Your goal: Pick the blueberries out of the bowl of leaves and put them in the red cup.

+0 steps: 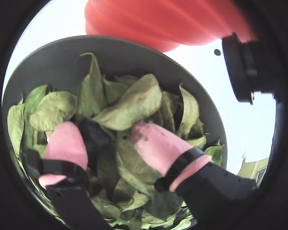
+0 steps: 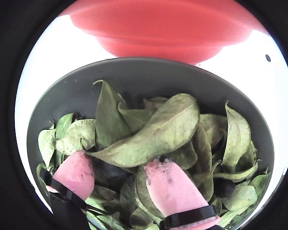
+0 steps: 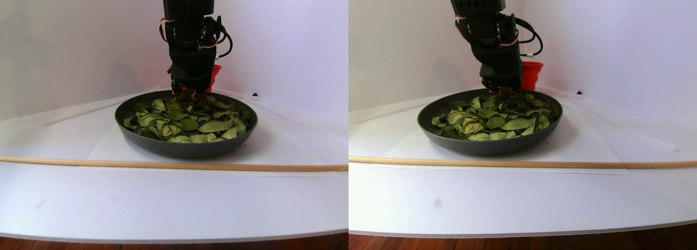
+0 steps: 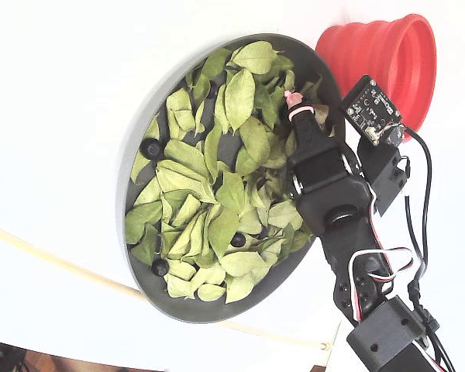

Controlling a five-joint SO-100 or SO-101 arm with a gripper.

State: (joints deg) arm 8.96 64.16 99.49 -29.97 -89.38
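Two pink-tipped fingers (image 1: pixel 159 144) are pushed down among the leaves (image 2: pixel 153 132) at the far side of the bowl (image 2: pixel 134 74), the side nearest the red cup (image 2: pixel 163 28). They stand only a little apart, nothing pinched between them yet. Between the two tips, tucked half under a big leaf, sits a dark round shape (image 1: pixel 92 135) that looks to me like a blueberry; in both wrist views it lies closer to the left finger than to the right one, so the gap is not centred on it. I would guess the closing squeeze will want the fingers nudged a touch to that side, or the right finger will sweep leaf against the berry first.

From the fixed view, other blueberries lie well away from the fingers: one (image 4: pixel 150 147) by the bowl's left rim, one (image 4: pixel 238 239) in the middle of the lower half, one (image 4: pixel 160 266) near the bottom rim. A further dark berry (image 2: pixel 224 188) shows low on the right in a wrist view, among curled leaves.

The red cup stands just beyond the bowl on the white surface (image 4: pixel 54 93), directly ahead of the fingers in the wrist views, so the carry should be short. I cannot see inside the cup from any view.
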